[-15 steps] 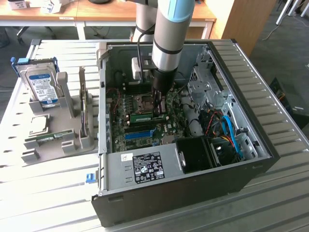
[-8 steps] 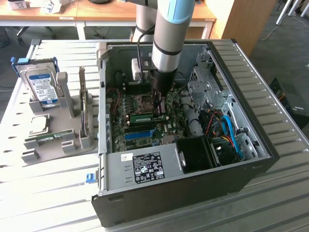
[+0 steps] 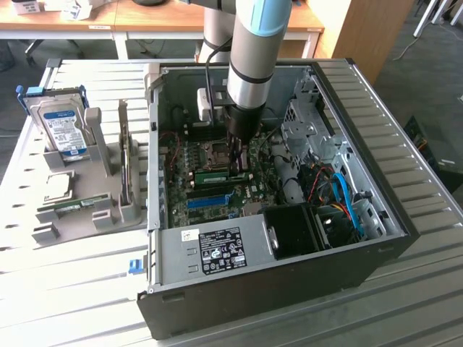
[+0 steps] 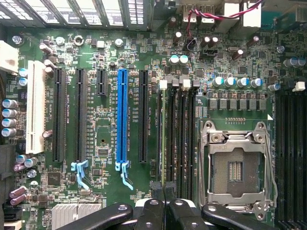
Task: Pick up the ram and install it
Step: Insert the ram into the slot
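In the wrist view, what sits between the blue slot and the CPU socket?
A black expansion slot, then the black memory slots, the ram standing edge-on in the one nearest the blue slot. The wrist view shows it.

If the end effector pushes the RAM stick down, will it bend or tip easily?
Probably stiff but fragile: the RAM stick is a thin green board, seen edge-on. It may tip sideways, standing narrow and upright among the black memory slots.

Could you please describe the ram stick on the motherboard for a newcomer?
Inside the open computer case, find the square CPU socket. Among the black slots beside it, the green ram stick fills the one farthest from it; the others are empty.
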You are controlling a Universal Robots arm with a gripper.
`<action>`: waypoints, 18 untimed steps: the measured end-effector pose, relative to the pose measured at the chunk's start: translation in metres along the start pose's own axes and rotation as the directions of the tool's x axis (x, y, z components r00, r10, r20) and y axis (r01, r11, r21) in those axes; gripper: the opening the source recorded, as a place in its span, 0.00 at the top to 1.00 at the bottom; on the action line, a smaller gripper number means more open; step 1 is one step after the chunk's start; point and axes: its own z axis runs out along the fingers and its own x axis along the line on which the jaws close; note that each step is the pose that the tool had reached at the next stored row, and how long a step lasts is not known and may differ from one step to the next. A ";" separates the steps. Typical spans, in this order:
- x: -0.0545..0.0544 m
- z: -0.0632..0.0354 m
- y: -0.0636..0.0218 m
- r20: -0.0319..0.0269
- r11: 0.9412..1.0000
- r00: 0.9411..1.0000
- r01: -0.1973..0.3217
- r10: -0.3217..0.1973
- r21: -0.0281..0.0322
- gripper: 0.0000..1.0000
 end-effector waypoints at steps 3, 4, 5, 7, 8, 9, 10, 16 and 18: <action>0.000 0.0000 0.0000 0.000 1.000 1.000 0.000 0.000 0.000 0.88; 0.000 0.0000 0.0000 0.000 1.000 1.000 0.000 0.000 0.000 0.88; 0.000 -0.0001 0.0000 0.000 1.000 1.000 0.000 0.000 0.000 0.88; 0.000 -0.0016 -0.0001 0.000 1.000 1.000 0.000 0.000 0.000 0.88; 0.000 -0.0027 -0.0001 0.000 1.000 1.000 0.000 0.000 0.001 0.88; 0.000 -0.0037 -0.0001 0.000 1.000 1.000 0.001 -0.001 0.001 0.88; 0.000 -0.0040 -0.0001 0.000 1.000 1.000 0.001 -0.001 0.000 0.88; 0.000 -0.0048 0.0001 0.000 1.000 1.000 0.000 0.000 0.000 0.88; 0.000 -0.0048 0.0001 0.000 1.000 1.000 0.000 0.000 0.000 0.88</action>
